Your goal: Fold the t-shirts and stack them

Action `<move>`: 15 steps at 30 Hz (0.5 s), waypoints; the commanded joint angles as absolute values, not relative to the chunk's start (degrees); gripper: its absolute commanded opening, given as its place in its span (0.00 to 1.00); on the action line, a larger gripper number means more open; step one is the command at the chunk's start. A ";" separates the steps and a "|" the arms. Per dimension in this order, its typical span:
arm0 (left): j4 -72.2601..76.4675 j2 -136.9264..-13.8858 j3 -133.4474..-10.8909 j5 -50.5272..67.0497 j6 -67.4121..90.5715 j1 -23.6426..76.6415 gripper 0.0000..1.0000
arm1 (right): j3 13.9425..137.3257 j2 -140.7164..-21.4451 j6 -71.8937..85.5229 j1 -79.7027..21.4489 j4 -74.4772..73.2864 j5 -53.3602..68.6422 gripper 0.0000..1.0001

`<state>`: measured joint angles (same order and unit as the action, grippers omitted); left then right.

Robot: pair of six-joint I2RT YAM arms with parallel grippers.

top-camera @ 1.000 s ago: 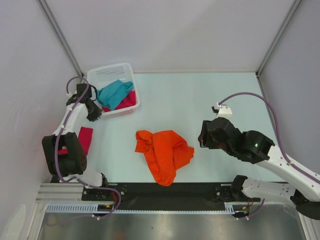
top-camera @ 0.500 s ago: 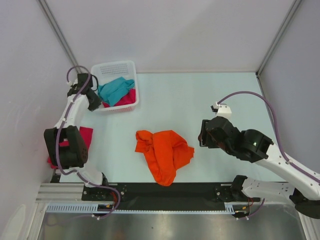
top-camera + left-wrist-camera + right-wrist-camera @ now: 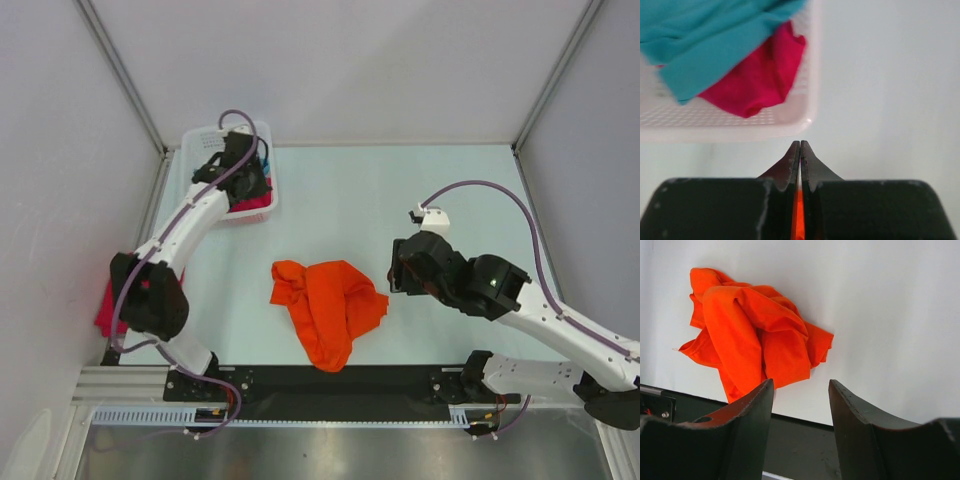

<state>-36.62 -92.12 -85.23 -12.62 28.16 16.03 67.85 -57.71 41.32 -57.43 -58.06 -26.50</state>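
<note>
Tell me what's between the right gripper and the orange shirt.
Nothing: only bare table separates the right gripper and orange shirt, clearest in the right wrist view.

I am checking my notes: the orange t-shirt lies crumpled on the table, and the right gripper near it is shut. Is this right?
Not quite: the right gripper is open, jaws apart, as the right wrist view shows. The orange t-shirt does lie crumpled on the table.

Each arm is built from white tubular links joined by black cylindrical joint housings, carries an externally routed lavender-grey cable, and terminates in matte black tapering fingers; the right arm shows a small green indicator light.
</note>
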 commanded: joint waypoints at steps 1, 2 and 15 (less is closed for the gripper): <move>-32.62 -100.00 -87.45 -8.10 23.48 22.40 0.05 | 69.96 -58.01 41.40 -58.71 -56.95 -27.42 0.53; -30.17 -100.98 -87.28 -5.65 22.77 22.93 0.05 | 70.05 -57.92 41.74 -58.80 -57.56 -27.77 0.53; -22.41 -115.47 -95.62 -6.68 18.72 23.12 0.06 | 71.98 -56.34 45.44 -59.59 -64.51 -30.06 0.53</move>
